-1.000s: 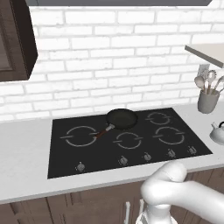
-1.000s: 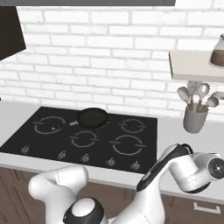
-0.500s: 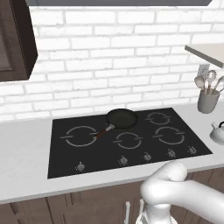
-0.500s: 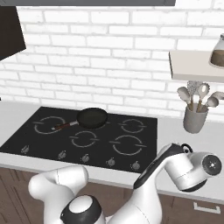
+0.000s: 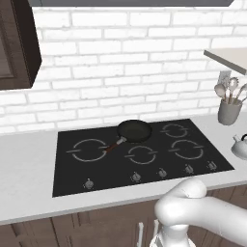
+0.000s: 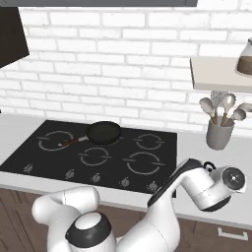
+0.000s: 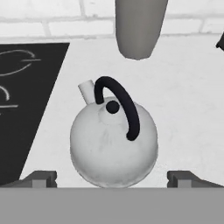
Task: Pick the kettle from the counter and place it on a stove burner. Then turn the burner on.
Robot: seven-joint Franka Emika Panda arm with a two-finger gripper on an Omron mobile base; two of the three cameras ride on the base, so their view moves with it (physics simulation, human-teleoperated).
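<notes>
Wide open, our gripper (image 7: pixel 111 178) hangs over the kettle (image 7: pixel 113 142), its 2 fingertips (image 7: pixel 40 178) standing one to each side of the round body and holding nothing. We see the kettle upright on the counter (image 7: pixel 183 96), just beside the stove (image 7: pixel 24 100) and near the utensil cup (image 7: pixel 140 27). We judge it a stiff, smooth metal shell, probably light if empty, and slippery on its rounded flanks. We would take it by the arched black handle (image 7: pixel 124 105), closing across the arch near its top so it hangs level and the spout (image 7: pixel 87 92) stays clear.
</notes>
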